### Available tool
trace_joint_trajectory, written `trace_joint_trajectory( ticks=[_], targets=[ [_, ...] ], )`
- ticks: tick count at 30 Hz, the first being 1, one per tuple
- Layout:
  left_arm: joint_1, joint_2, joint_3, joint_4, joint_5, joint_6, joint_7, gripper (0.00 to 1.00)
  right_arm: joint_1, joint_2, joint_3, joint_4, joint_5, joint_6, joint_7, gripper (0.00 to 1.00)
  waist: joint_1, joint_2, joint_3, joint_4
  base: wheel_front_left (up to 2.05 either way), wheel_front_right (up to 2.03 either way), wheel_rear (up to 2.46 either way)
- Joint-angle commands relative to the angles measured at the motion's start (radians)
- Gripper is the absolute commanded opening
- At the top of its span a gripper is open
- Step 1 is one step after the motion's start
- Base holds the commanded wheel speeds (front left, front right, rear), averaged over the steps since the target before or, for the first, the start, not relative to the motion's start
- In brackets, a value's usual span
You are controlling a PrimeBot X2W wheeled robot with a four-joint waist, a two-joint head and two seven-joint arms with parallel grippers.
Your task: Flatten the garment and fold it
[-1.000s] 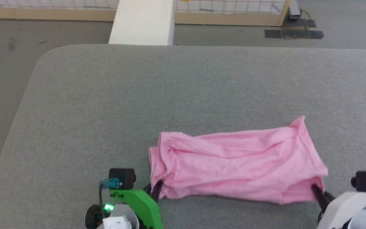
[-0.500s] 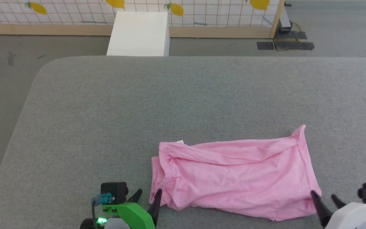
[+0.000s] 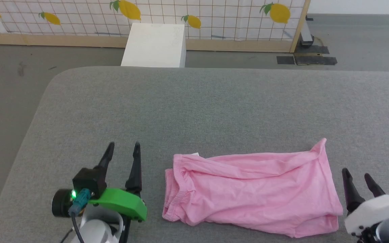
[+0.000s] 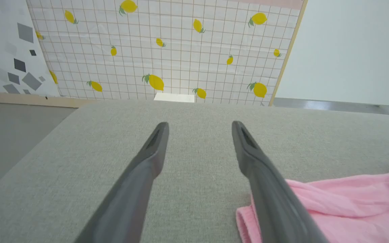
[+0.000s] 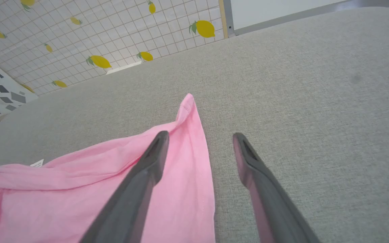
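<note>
Grey cloth-topped table point(image 3: 214, 101) fronts a lemon-print screen point(image 3: 221, 13). At seven o'clock in the head view the left gripper point(image 3: 124, 145) stands spread wide and empty; at four o'clock the right gripper point(image 3: 355, 172) likewise gapes with nothing held. Between them, toward five o'clock, lies the garment point(image 3: 255, 195), waistband end toward nine o'clock, rumpled by a diagonal ridge. Flattening it well probably means pinching both near corners and drawing them apart evenly, low over the surface.
</note>
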Motion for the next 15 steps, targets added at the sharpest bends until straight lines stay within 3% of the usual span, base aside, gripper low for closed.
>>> trace_joint_trajectory(
  ticks=[1,7,15],
  targets=[
    [-0.016,-0.018,0.024,-0.011,0.04,-0.015,-0.007,1.0,-0.036,-0.001,0.005,0.022,-0.002,-0.001,-0.01,1.0,0.0,0.0,0.001,-0.002,0.0,0.0,0.0],
    [-0.016,-0.093,0.14,-0.041,0.17,-0.087,-0.007,1.0,-0.153,-0.001,0.0,0.201,-0.001,-0.001,0.024,1.0,0.0,0.0,0.006,-0.008,0.0,0.0,0.0],
    [-0.004,-0.173,0.254,-0.021,0.245,-0.166,-0.007,1.0,-0.258,-0.001,0.008,0.457,-0.027,-0.001,0.192,1.0,0.0,0.0,0.005,-0.004,0.0,0.0,0.0]
  ],
)
